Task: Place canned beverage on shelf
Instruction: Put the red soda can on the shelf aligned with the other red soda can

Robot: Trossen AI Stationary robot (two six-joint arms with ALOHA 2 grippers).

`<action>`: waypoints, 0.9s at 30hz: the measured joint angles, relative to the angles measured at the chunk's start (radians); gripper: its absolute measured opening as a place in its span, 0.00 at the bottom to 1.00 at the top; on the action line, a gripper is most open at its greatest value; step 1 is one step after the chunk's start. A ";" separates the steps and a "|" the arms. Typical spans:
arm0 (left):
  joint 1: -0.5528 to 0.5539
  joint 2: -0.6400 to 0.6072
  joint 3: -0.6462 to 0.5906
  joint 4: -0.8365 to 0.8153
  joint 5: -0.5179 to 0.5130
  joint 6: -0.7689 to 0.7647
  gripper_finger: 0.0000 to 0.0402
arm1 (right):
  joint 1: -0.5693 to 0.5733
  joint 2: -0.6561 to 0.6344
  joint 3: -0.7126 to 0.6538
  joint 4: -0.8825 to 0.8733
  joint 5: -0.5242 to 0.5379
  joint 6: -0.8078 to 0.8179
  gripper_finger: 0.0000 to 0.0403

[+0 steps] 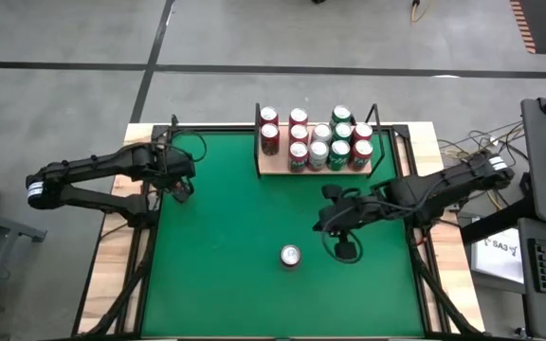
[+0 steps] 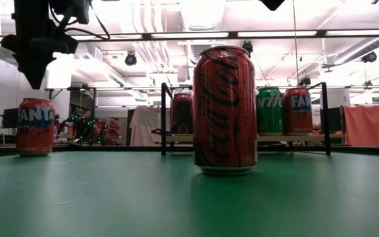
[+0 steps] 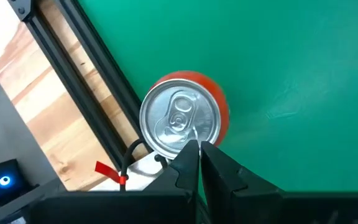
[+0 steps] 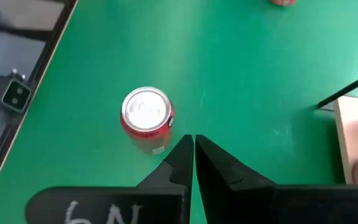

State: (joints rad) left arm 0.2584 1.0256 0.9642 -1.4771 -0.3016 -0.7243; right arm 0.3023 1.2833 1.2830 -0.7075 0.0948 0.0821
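Note:
A red cola can (image 1: pixel 290 256) stands upright on the green tabletop near the middle front; it is large in the low view (image 2: pixel 225 108). My right gripper (image 1: pixel 335 223) hovers shut just to its far right, with the can (image 4: pixel 146 118) ahead of the fingertips (image 4: pixel 193 144). An orange Fanta can (image 3: pixel 182 119) stands at the table's left edge (image 2: pixel 35 126). My left gripper (image 2: pixel 35 78) hangs shut above it, pointing down, clear of its top. The shelf (image 1: pixel 275 169), a tan board with black uprights, stands at the far edge and holds several cans (image 1: pixel 330 142).
Black frame rails (image 3: pixel 89 81) and light wood strips (image 1: pixel 121 237) border the green felt on both sides. A corner of the shelf (image 4: pixel 353 134) shows to one side of my right gripper. Open felt lies between the red can and the shelf.

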 joint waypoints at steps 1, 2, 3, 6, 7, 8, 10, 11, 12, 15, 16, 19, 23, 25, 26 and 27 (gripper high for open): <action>0.000 -0.001 0.000 0.003 0.000 -0.001 0.00 | 0.000 -0.018 -0.023 0.025 0.003 0.003 0.02; 0.000 -0.002 0.000 0.002 0.000 -0.001 0.01 | 0.001 -0.034 -0.044 0.048 0.008 0.004 0.02; 0.000 -0.002 0.000 0.002 0.000 -0.001 0.02 | 0.001 -0.047 -0.061 0.067 0.012 0.004 0.02; 0.000 -0.007 0.000 -0.003 0.006 -0.012 0.08 | 0.001 -0.072 -0.093 0.114 0.014 -0.017 0.02; 0.000 -0.009 0.000 -0.006 0.015 -0.019 0.11 | 0.001 -0.075 -0.097 0.118 0.015 -0.023 0.02; 0.000 -0.012 0.000 -0.006 0.022 -0.025 0.14 | 0.001 -0.075 -0.101 0.117 0.018 -0.029 0.02; 0.000 -0.015 0.000 -0.005 0.023 -0.035 0.21 | 0.001 -0.072 -0.108 0.118 0.018 -0.041 0.02; 0.000 -0.016 0.000 -0.005 0.016 -0.037 0.25 | 0.001 -0.072 -0.112 0.119 0.018 -0.046 0.02; 0.000 -0.016 0.000 -0.003 0.000 -0.040 0.29 | 0.001 -0.072 -0.114 0.118 0.017 -0.050 0.02; 0.002 -0.016 0.000 0.012 -0.061 -0.056 0.43 | 0.001 -0.072 -0.120 0.120 0.017 -0.063 0.02; 0.002 -0.014 0.000 0.016 -0.073 -0.061 0.48 | 0.000 -0.072 -0.121 0.119 0.017 -0.064 0.02; 0.002 -0.014 -0.011 0.019 -0.081 -0.068 0.62 | 0.000 -0.072 -0.121 0.119 0.017 -0.057 0.02; 0.002 -0.014 -0.054 0.048 -0.082 -0.074 0.74 | 0.001 -0.072 -0.124 0.116 0.011 -0.057 0.02; 0.004 -0.013 -0.073 0.070 -0.082 -0.077 0.76 | 0.001 -0.072 -0.125 0.118 0.011 -0.056 0.02; 0.004 -0.013 -0.081 0.084 -0.082 -0.081 0.77 | 0.001 -0.072 -0.125 0.118 0.011 -0.056 0.02; 0.004 -0.012 -0.089 0.096 -0.082 -0.082 0.77 | 0.001 -0.072 -0.125 0.116 0.011 -0.056 0.02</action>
State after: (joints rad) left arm 0.2626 1.0134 0.8747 -1.3813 -0.3836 -0.8065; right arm 0.3031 1.2118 1.1578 -0.5912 0.1059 0.0257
